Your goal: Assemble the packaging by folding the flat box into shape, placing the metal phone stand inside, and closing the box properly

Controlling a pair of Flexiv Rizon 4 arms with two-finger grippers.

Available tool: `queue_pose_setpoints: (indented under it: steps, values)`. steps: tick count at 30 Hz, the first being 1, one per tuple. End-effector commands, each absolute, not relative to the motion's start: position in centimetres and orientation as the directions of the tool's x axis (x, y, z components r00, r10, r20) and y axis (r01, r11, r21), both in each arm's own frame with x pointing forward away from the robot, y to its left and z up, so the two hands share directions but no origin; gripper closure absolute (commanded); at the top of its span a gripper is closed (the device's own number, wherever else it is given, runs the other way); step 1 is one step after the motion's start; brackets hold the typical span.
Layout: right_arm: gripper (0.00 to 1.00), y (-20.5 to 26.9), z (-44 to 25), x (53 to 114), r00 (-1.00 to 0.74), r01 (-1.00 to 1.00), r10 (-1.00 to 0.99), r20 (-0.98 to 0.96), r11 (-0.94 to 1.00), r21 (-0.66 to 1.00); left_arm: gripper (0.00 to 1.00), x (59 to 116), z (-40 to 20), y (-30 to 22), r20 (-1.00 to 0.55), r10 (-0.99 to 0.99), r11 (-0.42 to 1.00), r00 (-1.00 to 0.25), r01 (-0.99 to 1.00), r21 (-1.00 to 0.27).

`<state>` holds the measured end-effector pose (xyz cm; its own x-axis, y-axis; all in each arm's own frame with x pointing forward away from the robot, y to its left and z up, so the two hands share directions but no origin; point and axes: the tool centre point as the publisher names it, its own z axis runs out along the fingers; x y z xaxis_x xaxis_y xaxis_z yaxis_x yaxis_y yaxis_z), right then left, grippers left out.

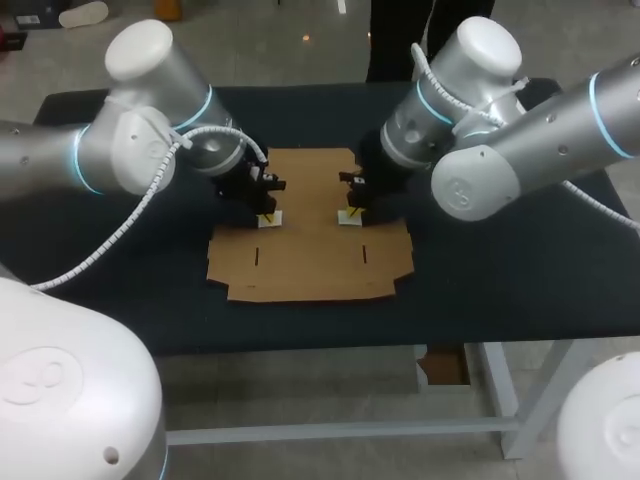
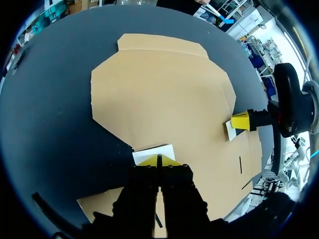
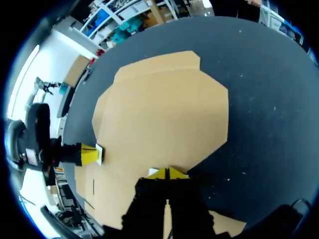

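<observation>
The flat cardboard box (image 1: 310,250) lies spread out in the middle of the dark worktop (image 1: 520,260). The left fingers (image 2: 162,161) are pressed close together, holding nothing, with their yellow tips down on a small white patch (image 2: 152,152) on the box's left side. The right fingers (image 3: 172,174) are closed the same way, on another white patch (image 1: 352,218) on the right side

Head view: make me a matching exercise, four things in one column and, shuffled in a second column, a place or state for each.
1 flat box
2 left gripper
3 right gripper
4 table

A dark, under everything
B tips down on the box's right half
C brown, lying unfolded
D tips down on the box's left half

Pairs: 1C, 2D, 3B, 4A
</observation>
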<state>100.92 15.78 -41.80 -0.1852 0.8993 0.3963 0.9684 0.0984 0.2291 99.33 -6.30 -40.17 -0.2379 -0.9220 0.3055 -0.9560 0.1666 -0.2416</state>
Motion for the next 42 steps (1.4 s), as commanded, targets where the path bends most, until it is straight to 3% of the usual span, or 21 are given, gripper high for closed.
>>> queue_pose_setpoints:
  steps: [1,42]
  values:
    - [1.0,14.5,-41.3,100.4,-0.197,0.964,0.879,0.434,0.093,0.249,1.0,98.8,-39.1,-5.4,0.315,-0.92,0.157,-0.232,-0.957,-0.245]
    - [1.0,6.2,-36.8,97.5,-0.224,0.962,0.725,0.651,0.058,0.266,1.0,93.7,-33.2,-0.6,0.372,-0.918,0.058,-0.137,-0.974,-0.217]
